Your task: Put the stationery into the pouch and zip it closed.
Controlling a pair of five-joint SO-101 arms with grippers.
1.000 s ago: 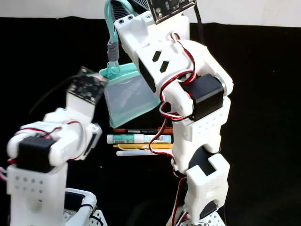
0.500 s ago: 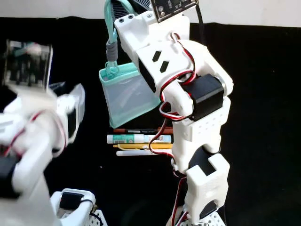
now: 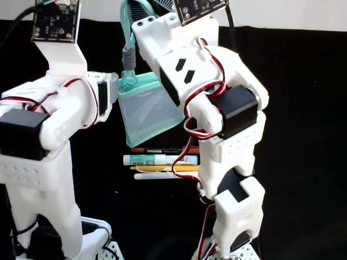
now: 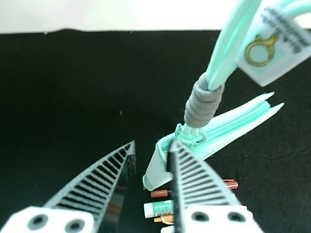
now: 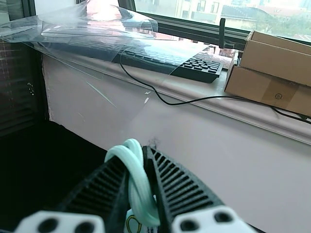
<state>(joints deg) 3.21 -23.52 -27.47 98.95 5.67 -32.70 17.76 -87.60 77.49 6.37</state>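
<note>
Gripping the strap (image 5: 135,194), right gripper (image 5: 138,154) suspends pouch (image 3: 149,111) (stationery (image 3: 160,160) beneath).

A white ledge (image 5: 194,99) runs below a window (image 5: 204,12), and daylight comes in through the glass, with buildings (image 5: 252,10) outside. On the ledge lies a black keyboard (image 5: 180,60). Beside the keyboard, farther along the ledge, two cardboard boxes (image 5: 274,63) are stacked. A thin black cable (image 5: 160,99) trails over the ledge's front edge below the keyboard. A clear plastic sheet (image 5: 97,24) covers the keyboard's end of the ledge. Under the ledge a plain white wall (image 5: 218,160) drops to a counter (image 3: 303,108) covered in black cloth.
</note>
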